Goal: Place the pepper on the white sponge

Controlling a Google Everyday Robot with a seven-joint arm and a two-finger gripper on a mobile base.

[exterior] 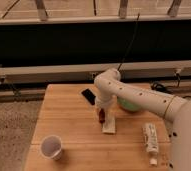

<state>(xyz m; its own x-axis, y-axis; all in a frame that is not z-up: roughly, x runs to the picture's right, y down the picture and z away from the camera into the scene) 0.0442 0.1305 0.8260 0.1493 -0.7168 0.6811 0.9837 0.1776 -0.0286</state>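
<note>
The pepper [102, 115], slim and dark red-brown, hangs upright in my gripper [101, 112] near the middle of the wooden table [74, 130]. The gripper is shut on the pepper and holds it just above the left end of the white sponge [109, 125], an off-white block lying flat on the table. The pepper's lower tip is close to the sponge; I cannot tell whether it touches. My white arm [139, 97] reaches in from the right.
A flat black phone [88, 95] lies behind the gripper. A green bowl [130, 105] sits partly hidden behind my arm. A white tube-like bottle [150, 139] lies at the right front. A white cup [52, 147] stands at the left front.
</note>
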